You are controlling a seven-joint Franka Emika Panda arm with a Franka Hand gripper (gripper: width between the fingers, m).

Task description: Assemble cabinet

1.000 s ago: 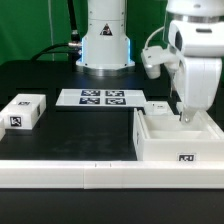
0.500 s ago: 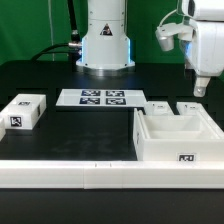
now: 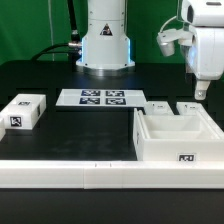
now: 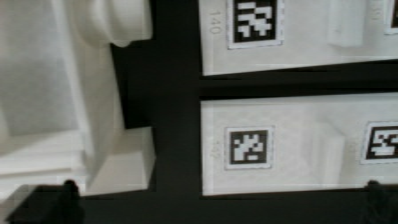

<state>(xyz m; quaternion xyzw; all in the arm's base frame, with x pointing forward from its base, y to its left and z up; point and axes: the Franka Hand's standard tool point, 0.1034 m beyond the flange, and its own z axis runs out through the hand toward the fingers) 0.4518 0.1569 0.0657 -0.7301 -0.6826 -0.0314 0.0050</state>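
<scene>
Beneath the gripper [image 3: 200, 92], in the exterior view, I see the cabinet [image 3: 175, 140] resting open side up on the black table [image 3: 60, 135]. It is well clear of the fingertips, which hang high over its far edge. A small tagged piece [image 3: 158, 107] and a second small piece [image 3: 192, 106] lie just behind the cabinet, the second almost straight under the gripper. Well off toward the exterior view's left of the gripper are the marker board [image 3: 92, 98] and a white tagged block [image 3: 22, 112]. A long white rail [image 3: 80, 172] runs along the front.

In the wrist view, one dark finger [image 4: 45, 205] sits far out at the edge, so I read the jaws as spread, with nothing between them. Under them are white tagged faces [image 4: 294, 150]; I cannot tell which parts they belong to.
</scene>
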